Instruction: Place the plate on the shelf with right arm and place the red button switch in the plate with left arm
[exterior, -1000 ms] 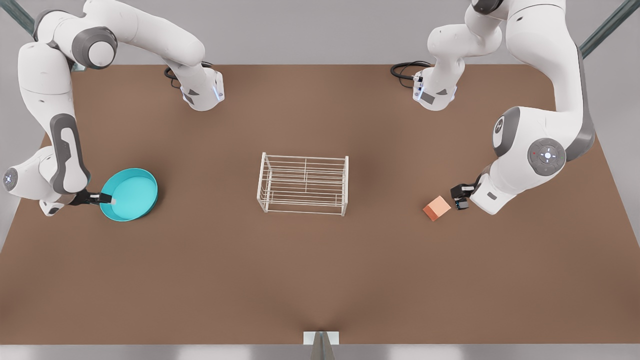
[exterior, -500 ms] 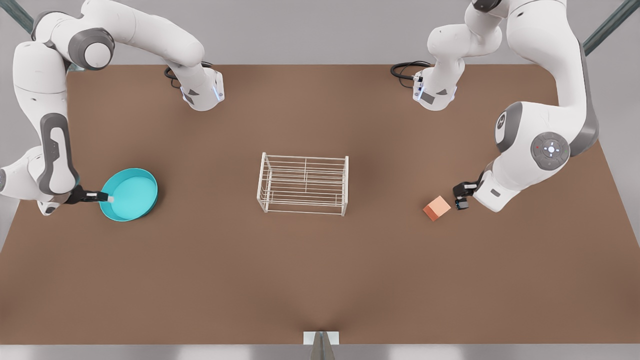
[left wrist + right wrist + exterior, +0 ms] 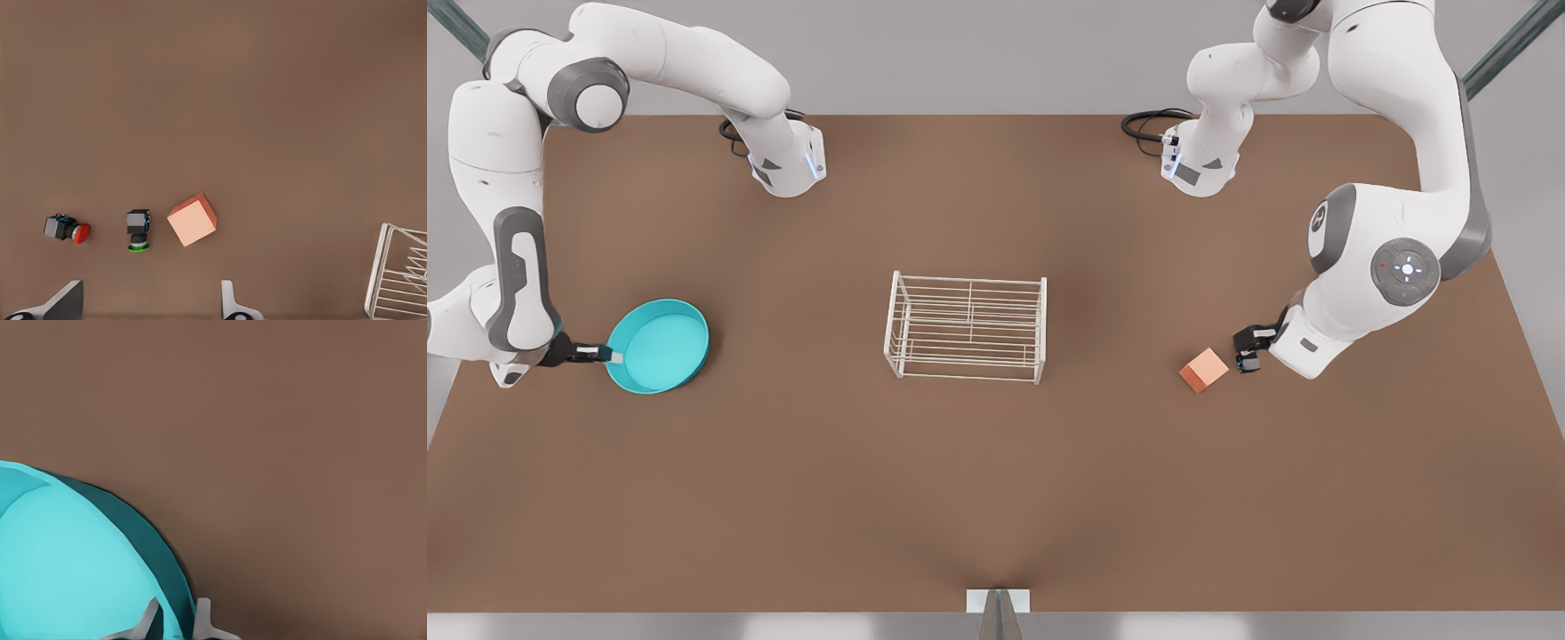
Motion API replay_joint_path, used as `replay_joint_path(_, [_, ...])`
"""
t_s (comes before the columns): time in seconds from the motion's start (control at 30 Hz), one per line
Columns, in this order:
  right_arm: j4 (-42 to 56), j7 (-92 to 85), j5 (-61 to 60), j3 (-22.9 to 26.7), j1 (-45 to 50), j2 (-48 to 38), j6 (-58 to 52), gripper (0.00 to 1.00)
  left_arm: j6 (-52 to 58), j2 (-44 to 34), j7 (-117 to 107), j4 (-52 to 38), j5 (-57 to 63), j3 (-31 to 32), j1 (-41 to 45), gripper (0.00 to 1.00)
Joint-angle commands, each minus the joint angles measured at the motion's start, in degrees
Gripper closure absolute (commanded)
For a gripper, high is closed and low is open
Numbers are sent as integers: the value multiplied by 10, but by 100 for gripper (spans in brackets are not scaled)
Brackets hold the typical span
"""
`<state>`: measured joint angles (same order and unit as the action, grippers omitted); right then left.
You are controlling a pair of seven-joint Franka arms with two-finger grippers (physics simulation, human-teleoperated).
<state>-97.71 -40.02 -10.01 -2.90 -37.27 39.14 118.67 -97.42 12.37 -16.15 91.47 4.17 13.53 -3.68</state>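
Front view: turquoise plate (image 3: 660, 348) on the brown table (image 3: 996, 498) at nine o'clock from the white wire shelf (image 3: 967, 327), well apart from it. Right gripper (image 3: 609, 355) at the plate's nine o'clock edge, fingers straddling the rim. Left gripper (image 3: 1247, 350) at three o'clock from the shelf, well above the table just beside a salmon-orange cube (image 3: 1203, 370); finger state impossible to tell from here.

Left wrist view: fingers (image 3: 60, 305) wide apart, clamped on nothing. Beyond them, lying in a row, red button switch (image 3: 67, 229), green-capped switch (image 3: 138, 230) and the cube, red one farthest from the cube, with a corner of the shelf at four o'clock.

Right wrist view: two pale fingertips (image 3: 203, 619) close together either side of the plate's raised rim, seemingly pinching it, though contact not certain.

Step in hand, by judgement: securing the rim before the lift. Best done with a firm pinch on the rim wall, a level lift, and enough height to clear the shelf's corner posts. For the left gripper: centring over the red cap, not the green, keeping clear of the neighbour.
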Motion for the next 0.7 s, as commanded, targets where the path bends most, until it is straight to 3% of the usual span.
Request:
replay_joint_path(0.0, [2, -14, 0, 0, 0, 1, -2, 65, 0, -1, -3, -1, 0, 0, 0, 0])
replay_joint_path(0.2, [9, -16, -2, 1, 1, 10, -1, 65, 0, -1, -3, -1, 0, 0, 0, 0])
replay_joint_path(0.37, [10, -17, -1, 0, 1, 10, -4, 77, 1, -1, -5, 0, 0, 1, 1, 0])
replay_joint_path(0.67, [12, -14, -2, -2, 4, -26, -87, 79, 28, 0, -11, 3, -4, 5, 2, 0])
